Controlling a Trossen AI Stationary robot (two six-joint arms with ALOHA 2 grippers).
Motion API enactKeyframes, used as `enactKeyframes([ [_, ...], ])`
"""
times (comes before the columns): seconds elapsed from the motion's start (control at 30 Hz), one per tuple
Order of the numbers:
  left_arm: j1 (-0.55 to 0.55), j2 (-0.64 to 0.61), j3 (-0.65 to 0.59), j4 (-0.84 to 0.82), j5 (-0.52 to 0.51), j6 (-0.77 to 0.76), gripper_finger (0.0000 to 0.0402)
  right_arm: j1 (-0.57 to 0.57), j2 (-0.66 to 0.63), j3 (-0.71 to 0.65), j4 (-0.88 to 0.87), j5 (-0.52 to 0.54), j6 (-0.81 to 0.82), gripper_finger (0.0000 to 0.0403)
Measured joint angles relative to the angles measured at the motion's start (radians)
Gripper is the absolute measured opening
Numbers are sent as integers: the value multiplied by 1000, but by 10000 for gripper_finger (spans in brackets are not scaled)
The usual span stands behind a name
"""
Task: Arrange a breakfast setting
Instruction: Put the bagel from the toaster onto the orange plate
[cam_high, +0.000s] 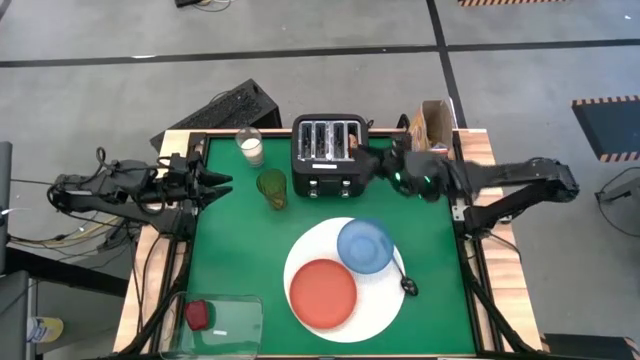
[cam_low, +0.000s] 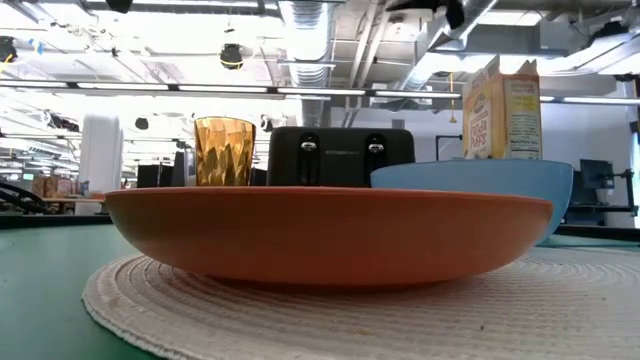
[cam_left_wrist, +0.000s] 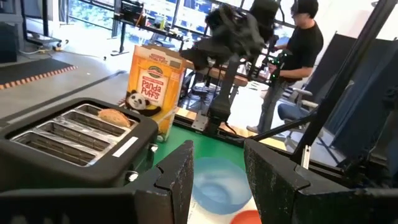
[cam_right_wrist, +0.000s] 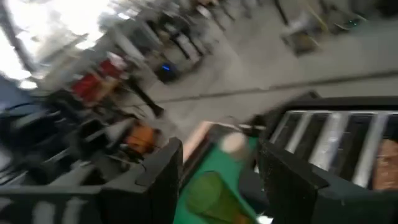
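Note:
A large white round woven placemat lies on the green table. On it rest a smaller orange-red plate (cam_high: 323, 293) and a blue bowl (cam_high: 365, 245). A small dark spoon (cam_high: 408, 285) lies at its right rim. A brown bread piece (cam_left_wrist: 115, 116) sticks out of a slot of the black toaster (cam_high: 330, 155). A dark red food piece (cam_high: 198, 315) lies in a clear container. My left gripper (cam_high: 222, 183) is open and empty at the table's left edge. My right gripper (cam_high: 375, 162) is open and empty at the toaster's right end.
A glass of milk (cam_high: 250, 147) and an amber glass (cam_high: 272, 188) stand left of the toaster. A cereal box (cam_high: 437, 125) stands at the far right corner. The clear container (cam_high: 225, 322) sits at the near left corner. A person (cam_left_wrist: 292, 56) stands beyond the table.

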Motion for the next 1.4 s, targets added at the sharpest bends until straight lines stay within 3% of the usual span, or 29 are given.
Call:
enactKeyframes([
  [0.2,0,0,0,-3,0,0,128,-147,133,265,-443,-69,108,206],
  [0.37,0,0,0,-3,0,-1,128,-253,242,395,-627,-154,116,194],
  [0.73,0,0,1,-4,1,-10,128,-365,432,426,-781,-303,135,184],
  [1.4,0,0,1,-6,2,-29,128,-453,509,427,-792,-303,131,184],
])
